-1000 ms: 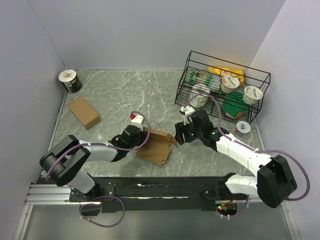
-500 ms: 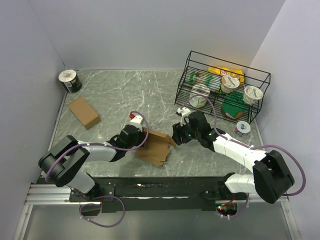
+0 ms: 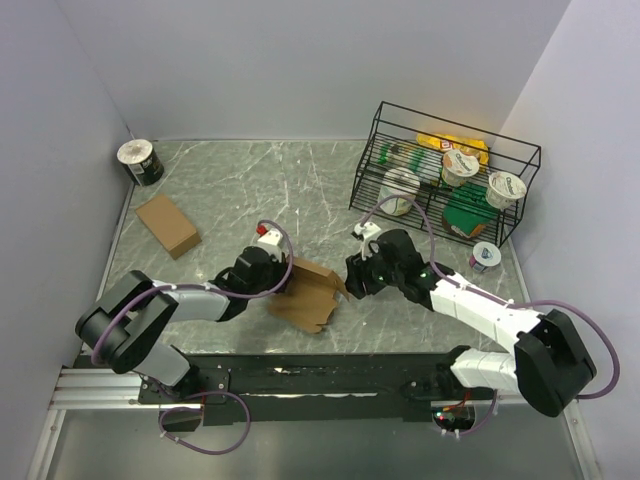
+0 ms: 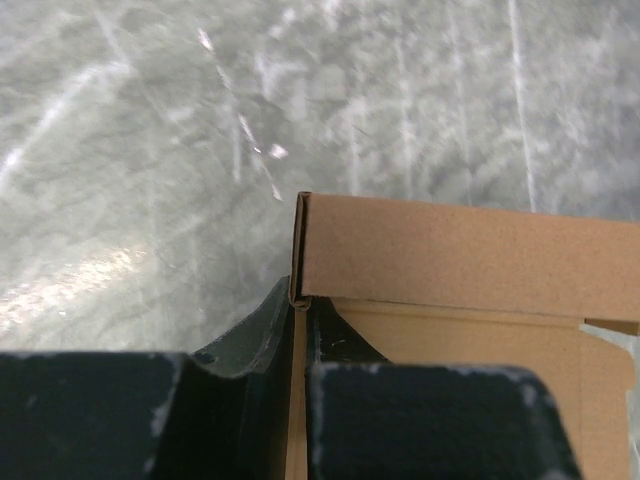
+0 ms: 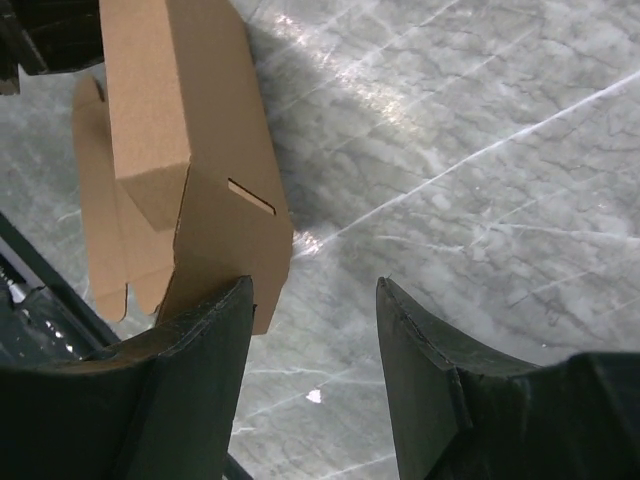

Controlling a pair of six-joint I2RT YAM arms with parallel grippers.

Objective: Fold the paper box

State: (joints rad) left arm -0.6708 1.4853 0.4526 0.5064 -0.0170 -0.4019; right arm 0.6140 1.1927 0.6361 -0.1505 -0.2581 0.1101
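Top external: paper box [image 3: 310,298] sits mid table [image 3: 300,190], between both arms. Left gripper [image 3: 284,278] pinches its left wall; right gripper [image 3: 350,280], spread apart, hangs just right of its end flap.

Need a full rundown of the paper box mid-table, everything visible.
The paper box is plain brown cardboard, half formed: one wall stands upright, other panels with tabs and a slotted flap are unfolded. It sits on the marble table between both arms. The left pincer is shut on the upright wall's edge; the right pincer stands open beside the slotted flap, contact unclear.
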